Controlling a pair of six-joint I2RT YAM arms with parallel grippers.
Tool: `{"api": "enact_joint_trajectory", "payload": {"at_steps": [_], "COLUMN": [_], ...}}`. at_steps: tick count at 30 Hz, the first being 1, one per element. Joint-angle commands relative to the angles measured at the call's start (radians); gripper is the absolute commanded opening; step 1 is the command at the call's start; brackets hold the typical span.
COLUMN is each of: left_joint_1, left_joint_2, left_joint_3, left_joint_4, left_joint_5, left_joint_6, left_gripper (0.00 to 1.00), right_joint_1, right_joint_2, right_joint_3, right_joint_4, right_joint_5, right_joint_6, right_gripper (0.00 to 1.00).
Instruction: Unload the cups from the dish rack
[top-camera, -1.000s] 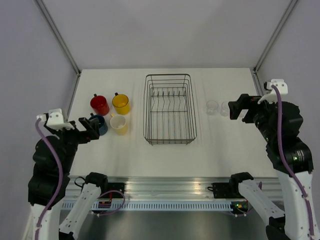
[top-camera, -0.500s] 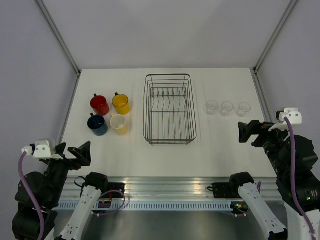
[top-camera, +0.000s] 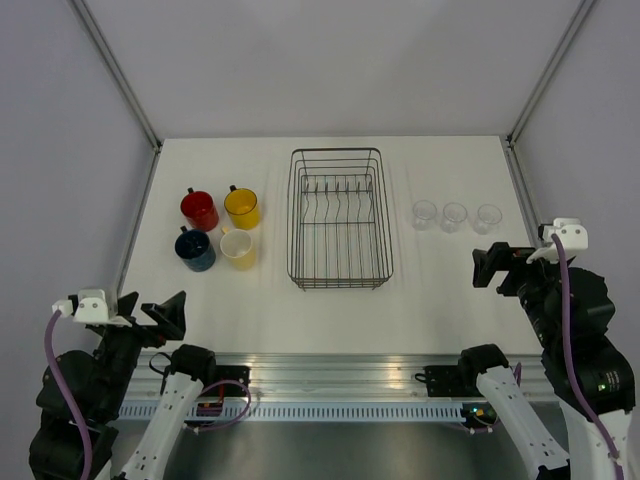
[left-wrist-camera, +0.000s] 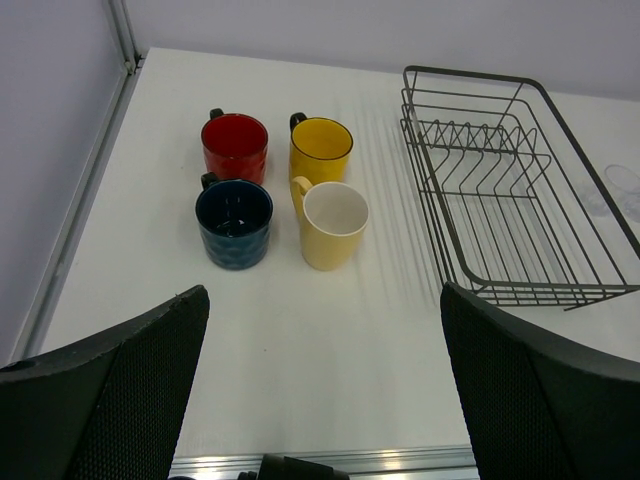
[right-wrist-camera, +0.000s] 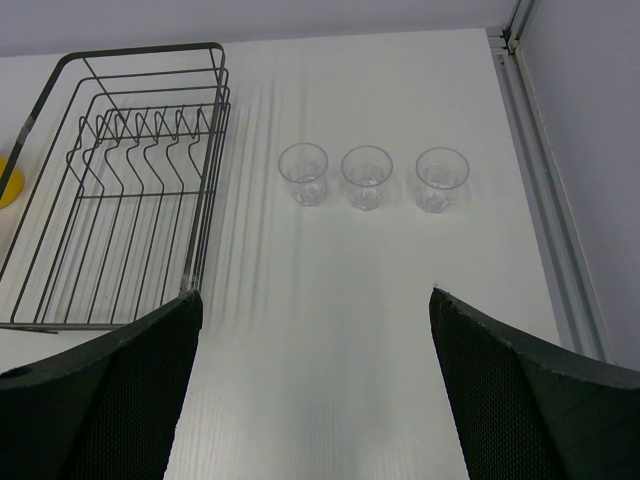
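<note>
Looking down on a white desk (top-camera: 450, 290). Got the dark wire dish rack (top-camera: 339, 218) parked mid-desk, plate tines upright toward its far end. Found the left hand (top-camera: 150, 308) hovering off the near-left corner, fingers spread wide, gripping nothing. Same deal with the right hand (top-camera: 495, 270) over the right side: wide apart, holding nothing. Left of the rack, spotted a tight square of upright mugs: red mug (top-camera: 199, 209) and orange-yellow mug (top-camera: 242, 207) behind, dark blue mug (top-camera: 195, 249) and pale cream mug (top-camera: 237, 248) in front. Right of the rack, seeing three clear tumblers (top-camera: 454, 217) in a row.
</note>
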Motion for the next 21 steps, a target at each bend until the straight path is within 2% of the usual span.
{"api": "enact_joint_trajectory", "payload": {"at_steps": [1, 21], "left_joint_1": [-0.003, -0.003], "left_joint_2": [-0.010, -0.030], "left_joint_3": [-0.014, -0.066], "left_joint_4": [0.025, 0.109], "left_joint_5": [0.017, 0.006], "left_joint_6": [0.000, -0.002], "left_gripper": [1.00, 1.00], "right_joint_1": [0.004, 0.004], "right_joint_2": [0.010, 0.064], "right_joint_3": [-0.027, -0.058], "right_joint_4": [0.037, 0.111], "right_joint_5": [0.028, 0.045], "right_joint_6": [-0.001, -0.004], "right_gripper": [0.98, 0.98]}}
